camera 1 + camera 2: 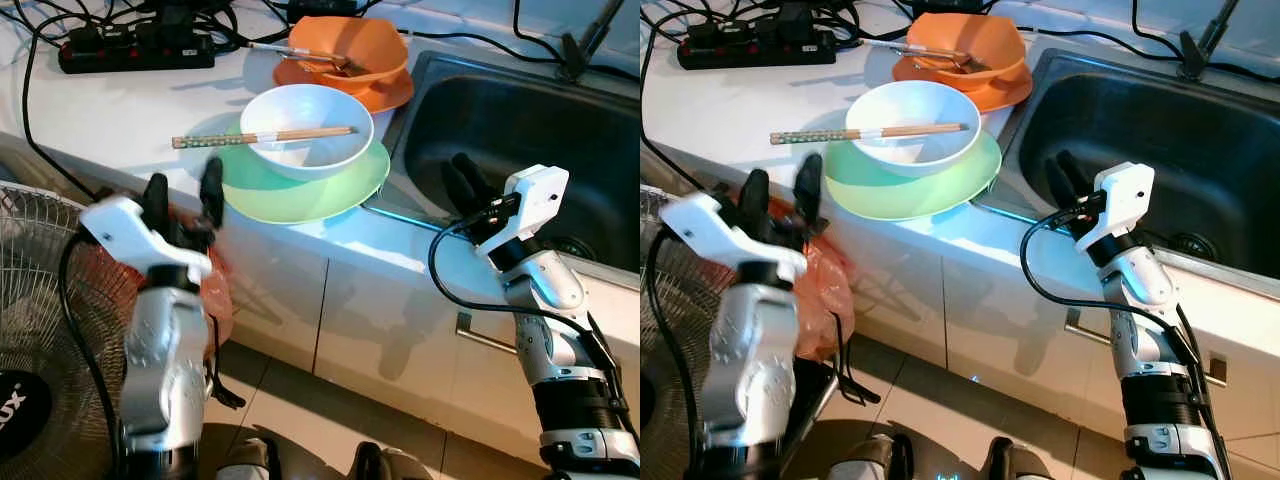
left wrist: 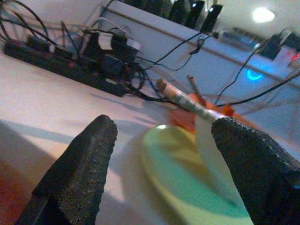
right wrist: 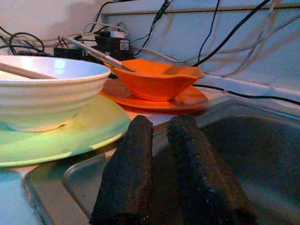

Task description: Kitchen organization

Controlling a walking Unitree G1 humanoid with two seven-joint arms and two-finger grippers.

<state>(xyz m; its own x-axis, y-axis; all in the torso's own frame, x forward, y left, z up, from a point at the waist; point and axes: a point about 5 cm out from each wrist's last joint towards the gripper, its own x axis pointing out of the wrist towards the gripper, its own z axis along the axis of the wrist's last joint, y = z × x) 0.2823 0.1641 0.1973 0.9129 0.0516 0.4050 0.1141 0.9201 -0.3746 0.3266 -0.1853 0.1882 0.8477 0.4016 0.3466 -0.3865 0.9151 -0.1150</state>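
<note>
Chopsticks (image 1: 262, 136) across white bowl (image 1: 307, 128), just beyond left claw (image 1: 183, 196), spread wide; right claw (image 1: 462, 183) closed.

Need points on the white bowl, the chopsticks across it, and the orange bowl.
white bowl (image 1: 300, 152), left eye view, inside wall below the chopsticks.
chopsticks (image 1: 262, 136), left eye view, mid-shaft where they cross the bowl's rim.
orange bowl (image 1: 372, 42), left eye view, inner wall on the side toward the sink.
</note>
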